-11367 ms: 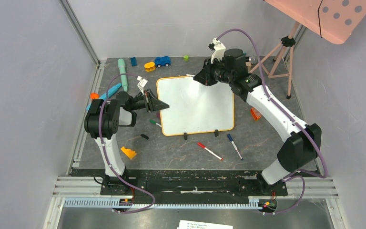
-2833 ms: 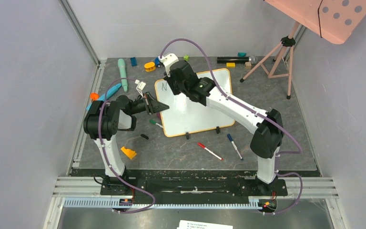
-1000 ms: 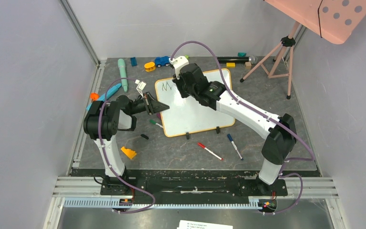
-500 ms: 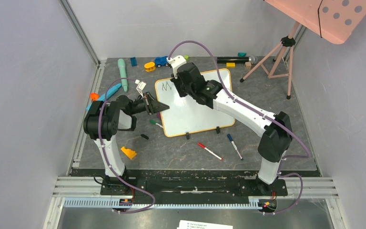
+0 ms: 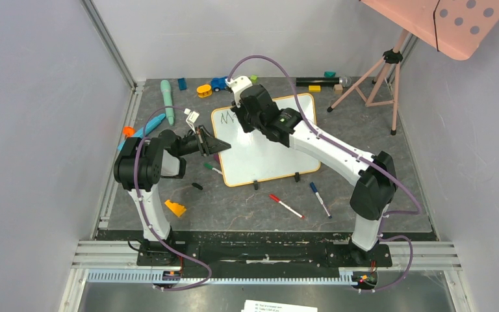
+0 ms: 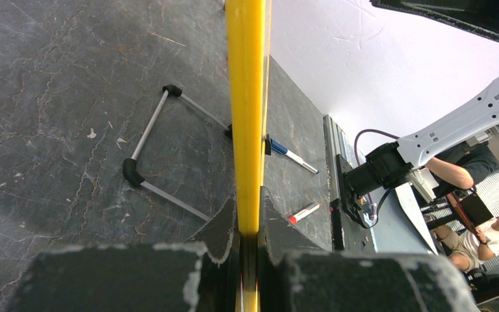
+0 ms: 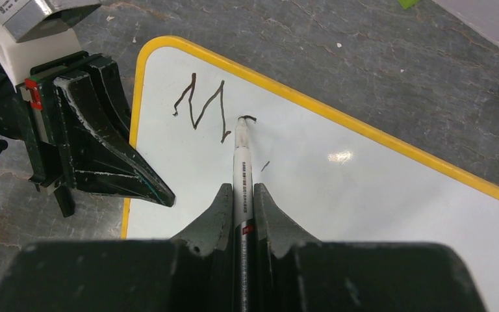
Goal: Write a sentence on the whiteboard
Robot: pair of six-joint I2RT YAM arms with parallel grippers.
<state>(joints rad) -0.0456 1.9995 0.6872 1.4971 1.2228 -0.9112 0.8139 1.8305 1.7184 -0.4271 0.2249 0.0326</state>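
The whiteboard [image 5: 269, 153], white with a thin orange-yellow frame, stands at a slant on the dark table. My left gripper [image 5: 224, 144] is shut on its left edge, and the frame [image 6: 247, 117] runs between the jaws of that gripper [image 6: 248, 221]. My right gripper [image 7: 240, 192] is shut on a white marker [image 7: 241, 162], whose tip touches the board's top left area. Of the sentence, a dark wobbly "M" [image 7: 201, 107] and a short stroke at the marker's tip show. From above, the right gripper [image 5: 238, 121] sits just right of the lettering [image 5: 226, 117].
A red marker [image 5: 286, 206] and a blue marker [image 5: 319, 199] lie in front of the board. A green-capped pen [image 5: 211, 168], a black cap [image 5: 197, 186] and an orange wedge [image 5: 175, 208] lie left. Toys line the back edge. A pink tripod [image 5: 377, 78] stands back right.
The right gripper, with the marker, has shifted slightly left over the board's top left corner. The "M" has appeared since the earliest frame. The left arm has stayed still.
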